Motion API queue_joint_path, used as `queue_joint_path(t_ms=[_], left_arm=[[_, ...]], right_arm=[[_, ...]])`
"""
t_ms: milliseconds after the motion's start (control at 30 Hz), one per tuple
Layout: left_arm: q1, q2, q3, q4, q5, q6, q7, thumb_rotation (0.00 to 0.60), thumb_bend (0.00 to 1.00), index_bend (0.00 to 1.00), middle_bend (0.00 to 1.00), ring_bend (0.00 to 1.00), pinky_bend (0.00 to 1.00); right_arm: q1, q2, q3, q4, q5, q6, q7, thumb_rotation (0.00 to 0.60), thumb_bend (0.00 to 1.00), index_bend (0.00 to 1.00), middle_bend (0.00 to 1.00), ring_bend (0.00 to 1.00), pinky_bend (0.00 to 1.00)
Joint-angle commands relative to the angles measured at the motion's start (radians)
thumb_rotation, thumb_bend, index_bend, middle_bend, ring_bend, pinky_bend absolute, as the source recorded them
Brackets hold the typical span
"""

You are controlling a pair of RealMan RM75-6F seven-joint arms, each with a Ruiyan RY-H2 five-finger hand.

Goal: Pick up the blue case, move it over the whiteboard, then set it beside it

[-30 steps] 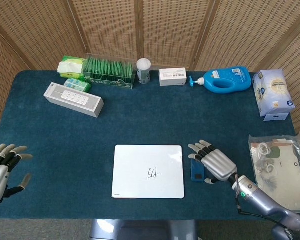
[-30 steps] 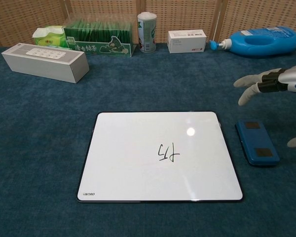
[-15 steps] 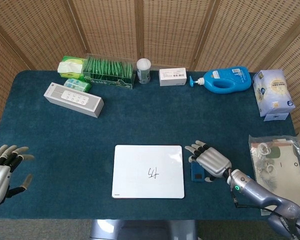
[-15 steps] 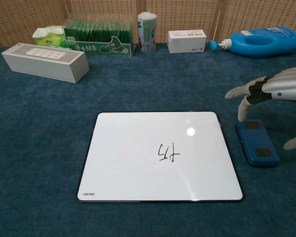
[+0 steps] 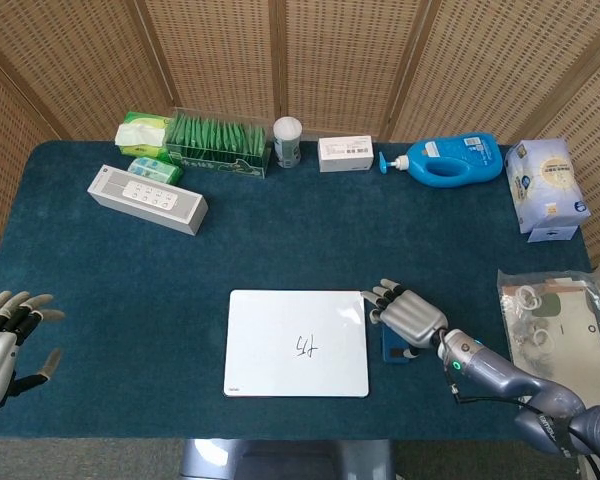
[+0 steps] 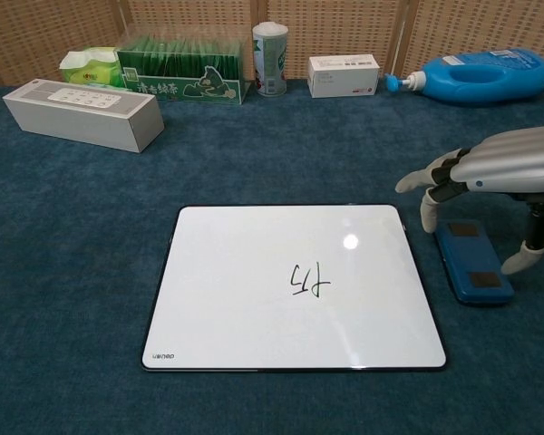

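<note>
Right hand (image 6: 490, 177) has dropped lower over the flat blue rectangular case (image 6: 472, 263) (beside the white whiteboard (image 6: 295, 284)), fingers spread, nothing gripped yet, grasp seems imminent.

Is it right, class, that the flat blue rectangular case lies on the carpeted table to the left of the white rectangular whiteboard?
Not quite. The chest view shows the flat blue rectangular case lying on the carpeted table to the right of the white rectangular whiteboard, not the left.

There is one whiteboard (image 6: 295, 285) and one blue case (image 6: 472, 263). There are two hands (image 5: 408, 316) (image 5: 2, 345), one blue bottle (image 5: 448, 160), one white jar (image 5: 287, 141), and two tissue packs (image 5: 144, 132) (image 5: 546, 186).
</note>
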Motion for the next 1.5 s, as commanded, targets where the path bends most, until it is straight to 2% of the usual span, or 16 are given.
queue_joint_path(t_ms=[33,300,733,1067,1267,1500], left_arm=[[0.000,0.001,0.000,0.001,-0.001,0.000,-0.002,0.600,0.46,0.31,0.22,0.13,0.04],[0.004,0.002,0.004,0.001,0.005,0.005,-0.008,0.600,0.45,0.31,0.22,0.13,0.04],[0.005,0.005,0.005,-0.001,0.015,0.009,-0.008,0.600,0.45,0.31,0.22,0.13,0.04],[-0.004,0.000,0.001,0.004,0.015,-0.003,-0.014,0.600,0.45,0.31,0.22,0.13,0.04],[-0.008,-0.001,0.001,0.006,0.019,-0.007,-0.023,0.600,0.46,0.31,0.22,0.13,0.04],[-0.005,0.003,0.005,0.008,0.022,-0.004,-0.031,0.600,0.46,0.31,0.22,0.13,0.04]], right_arm=[[0.013,-0.009,-0.003,0.008,0.018,-0.014,-0.026,0.600,0.05,0.33,0.00,0.00,0.03],[0.038,-0.009,-0.012,0.010,0.079,-0.053,-0.073,0.600,0.05,0.35,0.00,0.00,0.03],[0.043,0.004,-0.026,0.020,0.154,-0.036,-0.149,0.600,0.05,0.37,0.00,0.00,0.03],[0.031,0.047,-0.046,-0.014,0.231,-0.011,-0.210,0.600,0.05,0.39,0.00,0.00,0.03],[0.004,0.048,-0.033,-0.051,0.241,0.055,-0.174,0.600,0.05,0.36,0.00,0.00,0.03],[-0.021,0.015,-0.022,-0.033,0.204,0.124,-0.127,0.600,0.05,0.32,0.00,0.00,0.02]])
